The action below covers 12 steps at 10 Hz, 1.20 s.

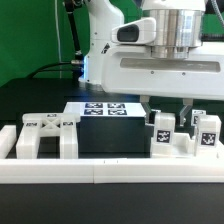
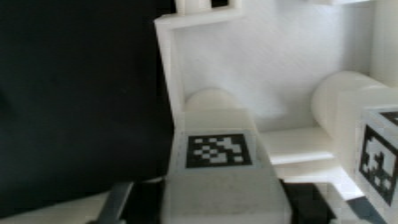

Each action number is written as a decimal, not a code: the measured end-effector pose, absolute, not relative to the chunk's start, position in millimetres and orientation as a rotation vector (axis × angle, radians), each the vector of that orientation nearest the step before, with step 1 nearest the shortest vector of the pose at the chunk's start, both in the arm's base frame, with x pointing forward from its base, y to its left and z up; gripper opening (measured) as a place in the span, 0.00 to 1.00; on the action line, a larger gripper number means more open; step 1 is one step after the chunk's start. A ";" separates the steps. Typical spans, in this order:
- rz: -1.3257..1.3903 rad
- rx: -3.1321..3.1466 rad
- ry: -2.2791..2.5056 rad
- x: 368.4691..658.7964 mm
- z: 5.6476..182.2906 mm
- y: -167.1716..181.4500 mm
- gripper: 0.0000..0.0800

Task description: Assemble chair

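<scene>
To the exterior view's left of the marker board (image 1: 105, 108), and nearer the camera, a white legged frame (image 1: 45, 135) of the chair stands on the black table (image 1: 30, 100). It has small black-and-white tags on its top face. It is well apart from the arm (image 1: 160, 55) and nothing touches it. The marker board itself lies flat at the middle of the table, its square tags facing up.

In front of the board and of everything else, the long white border rail (image 1: 100, 172) runs across the near edge.

To the exterior view's right of the marker board, more white chair pieces stand close together. The nearer tagged post (image 1: 163, 130) is just beside the board's right corner. A second tagged post (image 1: 206, 132) is farther from the board, and a low white part runs between the two.

The gripper (image 1: 168, 108) hangs straight down over the nearer post. Its jaws are closed on it, one finger on the board side of the post and one on the far side.

In the wrist view the same post (image 2: 217, 150) sits between the fingers (image 2: 128, 203) with its tag facing the camera, and the gripper (image 2: 217, 205) is closed on it. The second post's tag (image 2: 377, 150) shows at the picture's edge, beside a rounded white part (image 2: 347, 100).
</scene>
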<state>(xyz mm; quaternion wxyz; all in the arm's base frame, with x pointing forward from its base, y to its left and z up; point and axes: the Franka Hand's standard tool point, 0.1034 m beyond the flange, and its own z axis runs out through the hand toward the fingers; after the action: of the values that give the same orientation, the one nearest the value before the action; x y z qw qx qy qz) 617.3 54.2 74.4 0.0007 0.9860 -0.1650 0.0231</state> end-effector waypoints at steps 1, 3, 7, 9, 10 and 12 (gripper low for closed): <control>0.059 3.089 -0.549 615.5 75.0 52.8 0.37; 0.058 3.090 -0.542 615.3 74.4 52.8 0.37; 0.087 3.106 -0.476 616.3 91.7 58.6 0.79; 0.212 3.120 -0.410 613.2 100.3 58.6 0.81; 0.213 3.120 -0.393 604.3 95.0 56.8 0.81; 0.205 3.120 -0.408 602.7 92.5 55.0 0.81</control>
<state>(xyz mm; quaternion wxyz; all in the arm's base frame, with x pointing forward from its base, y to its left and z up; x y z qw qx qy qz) 602.7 55.0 92.5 -0.0059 0.9894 -0.1293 0.0651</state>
